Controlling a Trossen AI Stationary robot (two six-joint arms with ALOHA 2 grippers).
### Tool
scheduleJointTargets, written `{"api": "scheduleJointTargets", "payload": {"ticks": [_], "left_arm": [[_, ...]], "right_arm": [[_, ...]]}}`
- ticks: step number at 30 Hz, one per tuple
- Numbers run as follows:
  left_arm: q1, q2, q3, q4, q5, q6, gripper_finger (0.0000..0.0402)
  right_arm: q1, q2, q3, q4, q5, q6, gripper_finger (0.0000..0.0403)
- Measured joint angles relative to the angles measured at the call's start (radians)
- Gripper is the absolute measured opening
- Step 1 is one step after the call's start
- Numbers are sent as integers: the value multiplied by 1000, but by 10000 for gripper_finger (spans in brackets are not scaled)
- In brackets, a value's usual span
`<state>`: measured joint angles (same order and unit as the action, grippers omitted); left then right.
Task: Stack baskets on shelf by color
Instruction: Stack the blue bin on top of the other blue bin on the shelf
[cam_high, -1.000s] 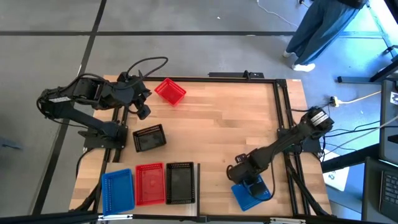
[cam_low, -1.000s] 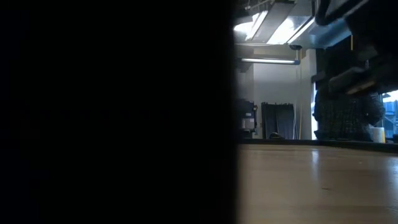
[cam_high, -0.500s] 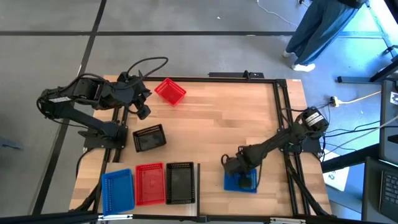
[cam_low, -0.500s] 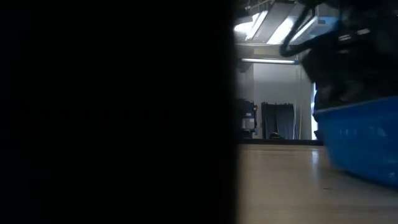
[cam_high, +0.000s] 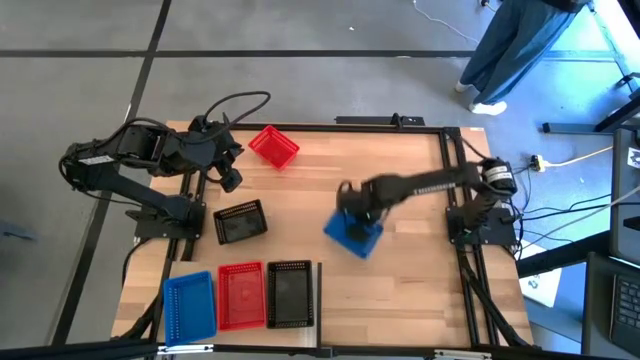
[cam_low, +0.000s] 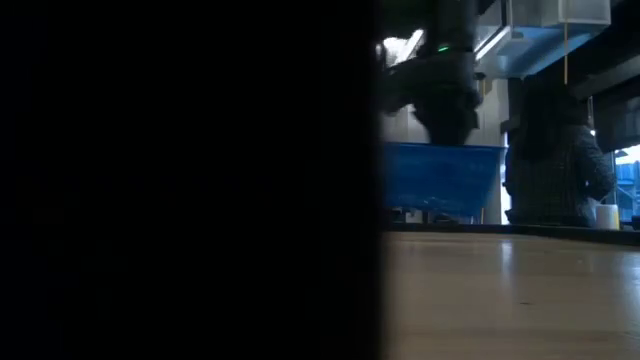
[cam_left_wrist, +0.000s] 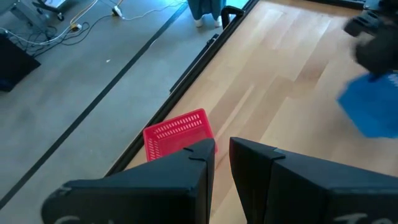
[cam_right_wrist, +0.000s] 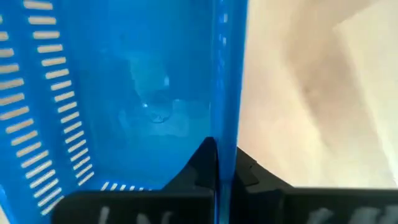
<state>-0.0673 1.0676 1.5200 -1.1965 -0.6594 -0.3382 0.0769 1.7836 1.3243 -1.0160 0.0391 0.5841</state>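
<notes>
My right gripper (cam_high: 352, 212) is clamped on one wall of a blue basket (cam_high: 353, 235), held clear above mid-table. I should keep it level, carry it to the blue basket (cam_high: 189, 304) in the near row and nest it squarely. My left gripper (cam_high: 230, 180), fingers narrowly parted and empty, waits beside the red basket (cam_high: 273, 146).

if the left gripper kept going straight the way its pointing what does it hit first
Most likely the bare tabletop beyond the red basket lying just past the left gripper, near the tabletop's far edge; how far ahead it sits is unclear.
</notes>
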Motion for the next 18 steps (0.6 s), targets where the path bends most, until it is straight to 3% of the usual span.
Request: {"api": "scheduleJointTargets", "payload": {"ticks": [5,10,13,18], "left_arm": [[0,0,0,0,24,0,41],[0,0,0,0,28,0,41],[0,0,0,0,30,0,41],[0,0,0,0,30,0,41]], "right_arm": [[-168,0,52,43,-13,121,1],[-318,0,61,209,-141,204,1],[-372,8,62,317,-121,206,0],[-404,33,62,348,-121,229,0]]}}
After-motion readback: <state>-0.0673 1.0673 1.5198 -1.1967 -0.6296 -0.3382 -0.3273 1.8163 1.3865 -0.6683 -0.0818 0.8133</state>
